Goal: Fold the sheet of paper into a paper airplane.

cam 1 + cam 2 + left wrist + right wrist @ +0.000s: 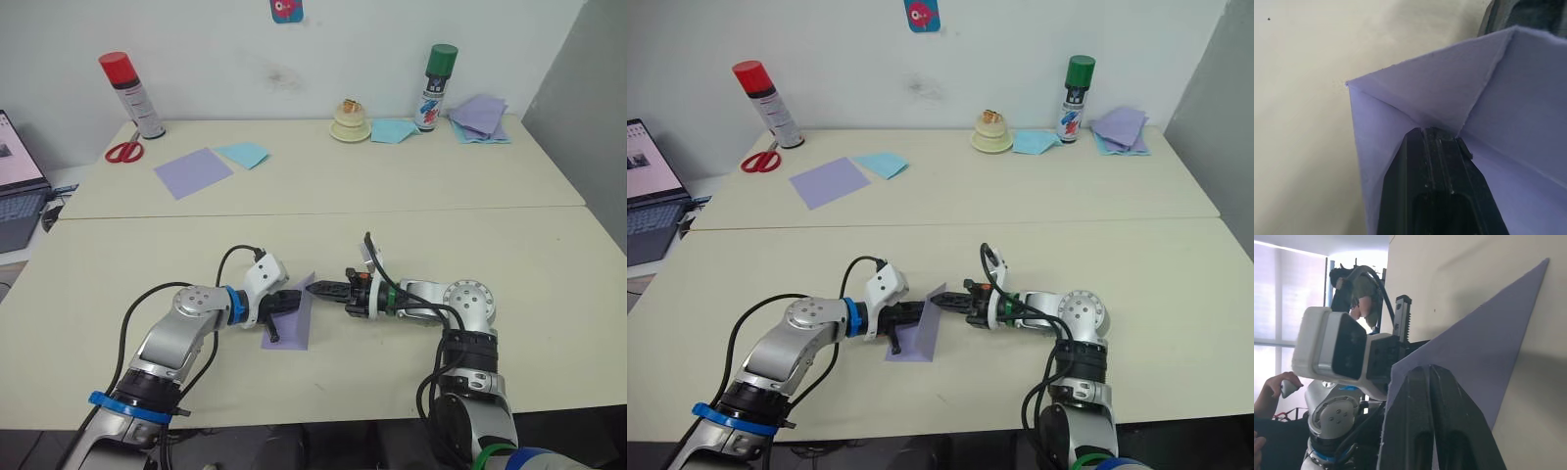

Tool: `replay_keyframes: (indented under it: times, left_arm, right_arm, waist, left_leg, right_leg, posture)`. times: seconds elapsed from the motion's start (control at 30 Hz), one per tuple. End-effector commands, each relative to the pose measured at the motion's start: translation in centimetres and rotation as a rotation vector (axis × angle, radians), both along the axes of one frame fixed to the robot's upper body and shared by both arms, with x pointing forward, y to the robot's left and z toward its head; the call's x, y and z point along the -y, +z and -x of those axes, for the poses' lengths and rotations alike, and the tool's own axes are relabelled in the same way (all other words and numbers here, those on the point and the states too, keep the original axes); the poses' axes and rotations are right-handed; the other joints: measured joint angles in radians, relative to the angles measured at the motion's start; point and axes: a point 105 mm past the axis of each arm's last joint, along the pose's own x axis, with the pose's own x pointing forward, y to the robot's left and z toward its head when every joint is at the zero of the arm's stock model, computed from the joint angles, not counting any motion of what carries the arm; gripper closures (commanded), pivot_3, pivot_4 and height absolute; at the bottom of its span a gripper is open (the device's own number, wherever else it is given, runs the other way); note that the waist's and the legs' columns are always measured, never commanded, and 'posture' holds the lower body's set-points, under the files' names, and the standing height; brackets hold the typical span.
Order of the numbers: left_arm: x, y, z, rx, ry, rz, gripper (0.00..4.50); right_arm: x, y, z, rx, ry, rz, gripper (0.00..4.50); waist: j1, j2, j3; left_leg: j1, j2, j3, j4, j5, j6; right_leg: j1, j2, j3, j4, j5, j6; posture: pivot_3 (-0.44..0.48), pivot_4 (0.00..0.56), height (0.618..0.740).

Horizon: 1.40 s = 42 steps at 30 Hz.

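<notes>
Two pincers meet at the sheet of paper point(290, 319), which lies near the front edge of the desk point(411, 186), between my arms. Mid-fold, I judge: one flap is lifted into a raised triangle, the rest flat, so an early diagonal or corner fold is in hand.

My right pincer point(321, 288) comes in from the right, low and level, fingers together on the raised flap's edge; its wrist view shows the lavender flap right at the tips. My left pincer point(277, 311) reaches in from the left, forearm low; its fingers lie closed together at the inside of the crease.

Next move, my guess: carry the flap over and down while the left holds the crease line, then press flat. Thin paper, likely to slip or tear.
</notes>
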Motion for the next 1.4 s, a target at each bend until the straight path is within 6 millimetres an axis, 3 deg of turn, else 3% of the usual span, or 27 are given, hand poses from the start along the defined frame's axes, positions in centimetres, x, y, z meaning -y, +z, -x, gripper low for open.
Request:
replay_keyframes:
  times: [0.03, 0.3, 0.73, 0.97, 1.07, 1.23, 1.4]
  left_arm:
    - [-2.3, -0.6, 0.1, -0.022, 0.061, -0.07, 4.5]
    - [-4.5, -0.4, -0.2, -0.035, 0.13, -0.092, 4.5]
    - [-2.6, 0.7, 0.0, -0.005, 0.065, 0.016, 4.5]
    - [-5.1, 0.5, 0.4, -0.033, 0.111, -0.064, 4.5]
    - [-6.5, 1.7, -0.2, 0.012, 0.157, -0.057, 4.5]
    - [-6.5, 5.7, -0.9, 0.107, 0.185, 0.108, 4.5]
    - [-5.5, 6.2, -0.2, 0.107, 0.132, 0.104, 4.5]
  right_arm:
    - [-1.6, 0.5, 0.0, 0.064, 0.02, -0.008, 4.45]
    - [-2.5, 0.7, -0.1, 0.175, 0.06, 0.03, 4.45]
    - [-4.1, 0.3, -0.8, 0.491, 0.137, 0.146, 4.45]
    - [-4.6, -0.9, -0.9, 0.6, 0.178, 0.227, 4.45]
    - [-4.5, -1.5, -1.1, 0.642, 0.193, 0.269, 4.45]
    - [-4.2, -2.5, -1.3, 0.676, 0.196, 0.315, 4.45]
    - [-4.1, -3.0, -1.3, 0.686, 0.203, 0.342, 4.45]
  waist:
    - [-0.007, 0.0, 0.0]
    - [-0.009, 0.0, 0.0]
    - [-0.006, 0.0, 0.0]
    - [-0.008, 0.0, 0.001]
    - [-0.007, 0.0, 0.001]
    - [-0.005, 0.0, 0.001]
    - [-0.005, 0.0, 0.001]
  left_leg:
    - [0.0, 0.0, 0.0, 0.0, 0.0, 0.0]
    - [0.0, 0.004, 0.001, -0.001, 0.0, 0.0]
    - [0.0, 0.006, 0.001, -0.001, 0.0, 0.0]
    - [0.0, 0.007, 0.002, -0.002, 0.0, 0.0]
    - [0.0, 0.008, 0.002, -0.002, 0.0, -0.001]
    - [0.0, 0.008, 0.001, -0.002, 0.0, -0.001]
    - [0.0, 0.008, 0.001, -0.002, 0.0, -0.001]
  right_leg:
    - [0.0, 0.0, 0.0, 0.0, 0.0, 0.0]
    - [0.0, 0.004, 0.0, 0.0, 0.0, 0.0]
    - [-0.001, 0.005, -0.001, -0.001, 0.001, -0.001]
    - [-0.001, 0.005, 0.0, -0.001, 0.001, -0.001]
    - [-0.002, 0.006, 0.0, -0.001, 0.001, -0.002]
    - [-0.001, 0.006, -0.001, -0.001, 0.002, -0.003]
    - [-0.001, 0.006, -0.001, -0.001, 0.002, -0.003]
  posture:
    - [0.0, 0.15, 0.74]
    - [0.0, 0.15, 0.74]
    - [0.0, 0.15, 0.74]
    - [0.0, 0.15, 0.74]
    - [0.0, 0.15, 0.74]
    - [0.0, 0.15, 0.74]
    - [0.0, 0.15, 0.74]
